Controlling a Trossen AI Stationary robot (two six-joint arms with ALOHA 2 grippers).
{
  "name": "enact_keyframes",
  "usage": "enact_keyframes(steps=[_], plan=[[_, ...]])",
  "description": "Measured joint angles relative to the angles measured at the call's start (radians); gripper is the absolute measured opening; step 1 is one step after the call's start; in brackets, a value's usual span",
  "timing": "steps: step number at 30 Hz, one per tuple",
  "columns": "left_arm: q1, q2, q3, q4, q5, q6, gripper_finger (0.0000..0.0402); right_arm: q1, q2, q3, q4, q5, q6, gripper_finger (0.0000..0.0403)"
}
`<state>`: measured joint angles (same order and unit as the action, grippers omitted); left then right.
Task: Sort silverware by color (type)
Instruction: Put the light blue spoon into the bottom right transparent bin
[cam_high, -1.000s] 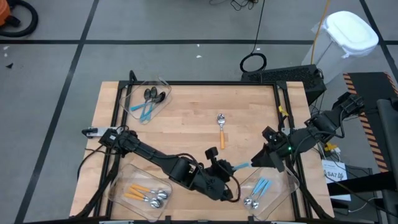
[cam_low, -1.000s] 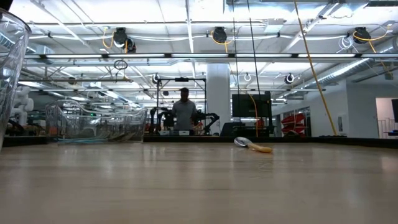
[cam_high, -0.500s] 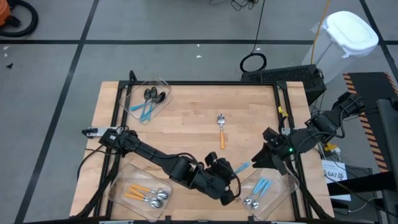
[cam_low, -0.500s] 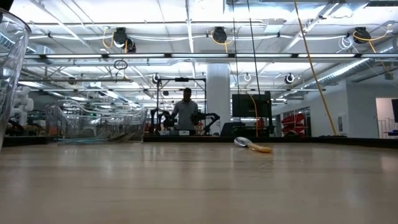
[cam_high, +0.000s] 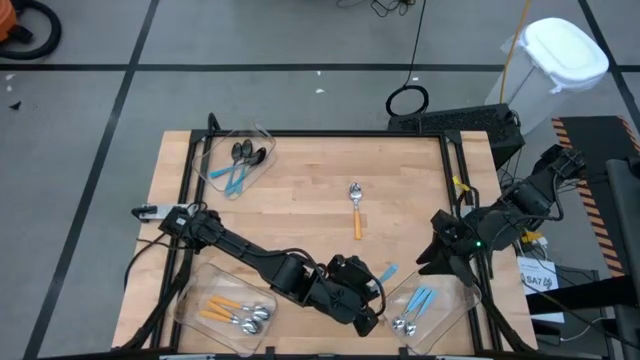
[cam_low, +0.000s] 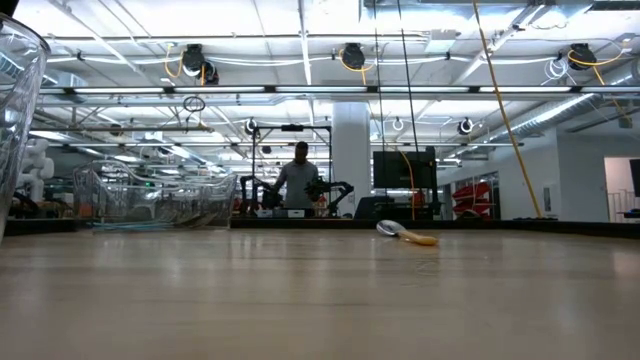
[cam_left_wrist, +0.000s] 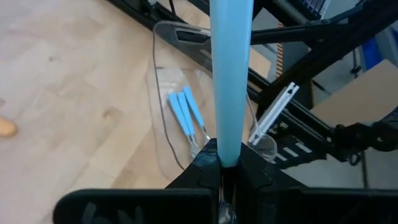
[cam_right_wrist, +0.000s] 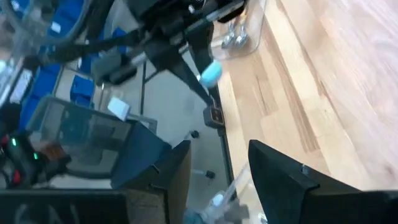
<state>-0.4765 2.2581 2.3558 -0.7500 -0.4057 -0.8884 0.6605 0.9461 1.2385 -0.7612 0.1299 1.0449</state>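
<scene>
A blue-handled spoon (cam_high: 385, 272) is clamped in the left gripper's (cam_high: 366, 290) jaws, handle pointing right, at the worktop's near right beside a bin (cam_high: 455, 303) holding blue spoons (cam_high: 418, 301). The left arm stretches low across the near side. The right gripper (cam_high: 436, 258), jaws apart, hangs at the right edge. An orange spoon (cam_high: 356, 208) lies mid-worktop (cam_high: 300, 200). A person (cam_low: 297, 180) stands in the room behind.

A large robotics lab: ceiling strip lights (cam_low: 300, 38), hanging cables (cam_low: 500, 110), more robot rigs (cam_low: 290, 190) behind.
</scene>
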Motion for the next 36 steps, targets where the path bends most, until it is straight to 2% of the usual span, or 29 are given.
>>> enact_keyframes(steps=[11, 20, 29, 36], plan=[[-0.017, 0.000, 0.000, 0.009, 0.015, -0.170, 0.0014, 0.090, -0.015, 0.000, -0.102, 0.023, -0.246, 0.0157], [-0.017, 0.000, 0.000, 0.108, 0.040, -0.183, 0.0014, 0.165, -0.015, 0.000, -0.210, 0.032, -0.412, 0.0157], [-0.015, -0.001, 0.000, 0.119, 0.042, -0.301, 0.0014, 0.223, -0.015, 0.000, -0.246, 0.157, -0.536, 0.0157], [-0.010, -0.001, 0.000, 0.118, 0.064, -0.283, 0.0014, 0.280, -0.014, -0.002, -0.244, 0.223, -0.608, 0.0157]])
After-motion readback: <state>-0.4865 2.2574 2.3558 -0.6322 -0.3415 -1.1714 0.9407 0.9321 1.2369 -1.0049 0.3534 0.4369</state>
